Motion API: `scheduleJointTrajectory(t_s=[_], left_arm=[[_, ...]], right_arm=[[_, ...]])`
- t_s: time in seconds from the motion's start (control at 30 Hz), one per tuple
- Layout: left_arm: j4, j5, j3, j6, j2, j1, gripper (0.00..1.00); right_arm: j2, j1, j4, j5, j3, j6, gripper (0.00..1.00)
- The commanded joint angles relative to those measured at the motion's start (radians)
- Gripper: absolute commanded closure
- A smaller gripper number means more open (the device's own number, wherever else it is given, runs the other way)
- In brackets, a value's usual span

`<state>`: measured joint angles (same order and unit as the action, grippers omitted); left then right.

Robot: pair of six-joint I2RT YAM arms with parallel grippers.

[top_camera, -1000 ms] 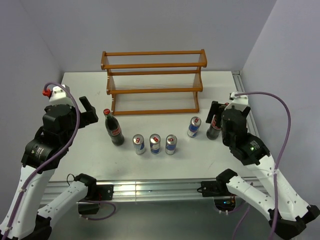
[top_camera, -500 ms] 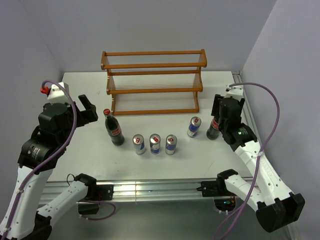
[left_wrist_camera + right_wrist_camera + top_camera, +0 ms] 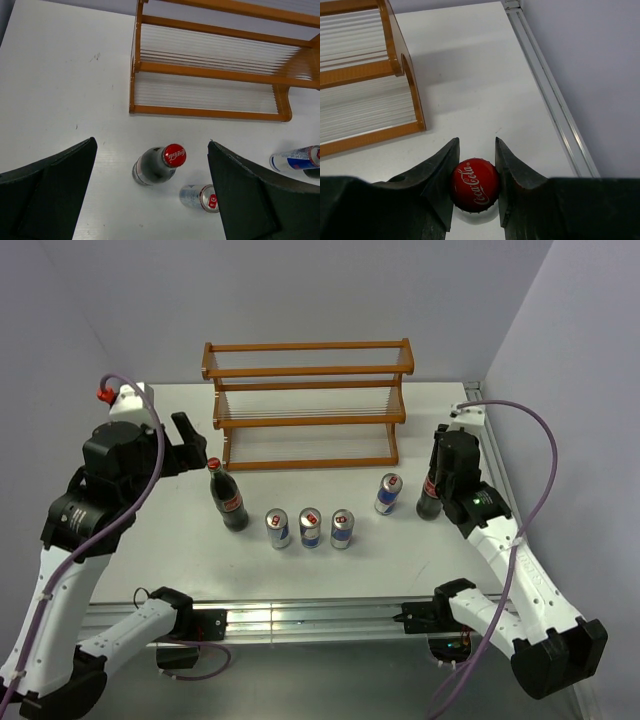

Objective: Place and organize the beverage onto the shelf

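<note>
We see a white, matte rectangular table top (image 3: 380,560) set into a corner of plain, pale lilac-grey walls: a back wall (image 3: 300,290), a left wall (image 3: 40,340) and a right wall (image 3: 580,340). A silver aluminium rail (image 3: 550,100) runs along the table's right edge, and a silver aluminium beam (image 3: 320,615) fronts its near edge, catching a bright glare. Below it we make out a dull grey floor (image 3: 330,680). The light is soft and even.
</note>
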<state>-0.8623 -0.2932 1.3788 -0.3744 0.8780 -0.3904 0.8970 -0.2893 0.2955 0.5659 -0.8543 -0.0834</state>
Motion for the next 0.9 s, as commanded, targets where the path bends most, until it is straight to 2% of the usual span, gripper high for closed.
scheduleJointTrajectory(t_s=[0.0,0.2,0.5,0.63,0.8,0.87], left_arm=[[0.068,0.058,0.091,0.043,0.044,-0.004,0.00],[0.137,0.135,0.166,0.051,0.130,-0.018,0.01],[0.265,0.284,0.172,0.031,0.180,-0.062,0.00],[0.376,0.367,0.122,0.006,0.202,-0.090,0.00],[0.512,0.298,0.112,0.049,0.272,-0.209,0.01],[0.545,0.202,0.124,0.089,0.302,-0.304,0.00]], right_arm=[[0.028,0.007,-0.065,0.028,-0.110,0.066,0.93],[0.062,0.004,-0.033,-0.018,-0.248,0.073,1.00],[0.135,-0.025,0.047,-0.032,-0.489,0.109,1.00],[0.175,-0.069,0.103,-0.012,-0.641,0.125,1.00],[0.244,-0.152,0.188,0.019,-0.842,0.116,1.00],[0.278,-0.178,0.229,0.025,-0.897,0.113,1.00]])
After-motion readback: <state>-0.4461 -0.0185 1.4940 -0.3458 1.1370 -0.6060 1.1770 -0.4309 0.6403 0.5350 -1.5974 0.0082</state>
